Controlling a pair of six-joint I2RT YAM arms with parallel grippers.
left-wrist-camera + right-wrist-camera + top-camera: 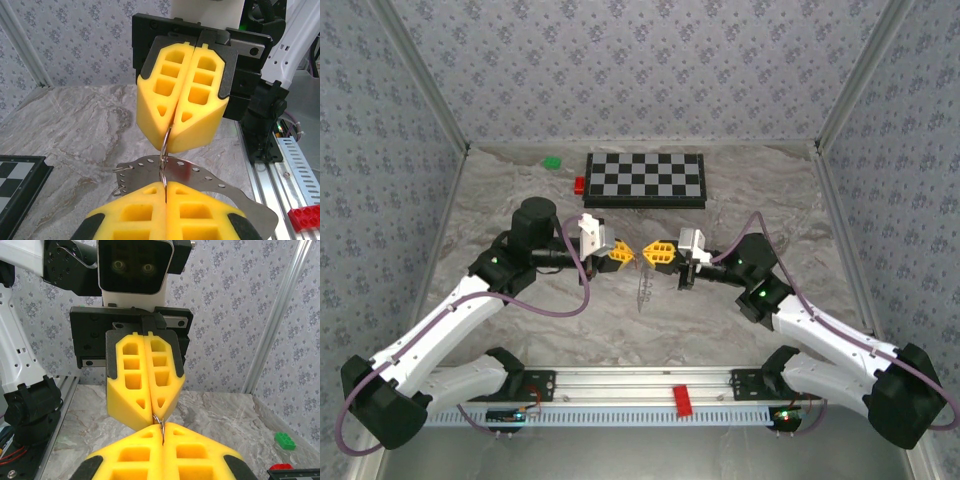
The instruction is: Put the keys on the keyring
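My left gripper [626, 257] and right gripper [649, 252] meet tip to tip above the middle of the table. Both are shut on one small metal keyring [164, 145], which spans the short gap between the yellow fingertips. In the left wrist view my left gripper [165, 184] pinches the ring's lower end and the right gripper [173, 144] its upper end. A flat grey metal piece [212, 177] with a row of holes, the keys as far as I can tell, hangs at the ring. It carries small wire loops on its left edge and dangles below the grippers [642, 290].
A chessboard [645, 180] lies at the back, with a red block [579, 184] and a green block [552, 161] to its left. A red brick [682, 398] sits on the front rail. Purple cables loop beside both arms.
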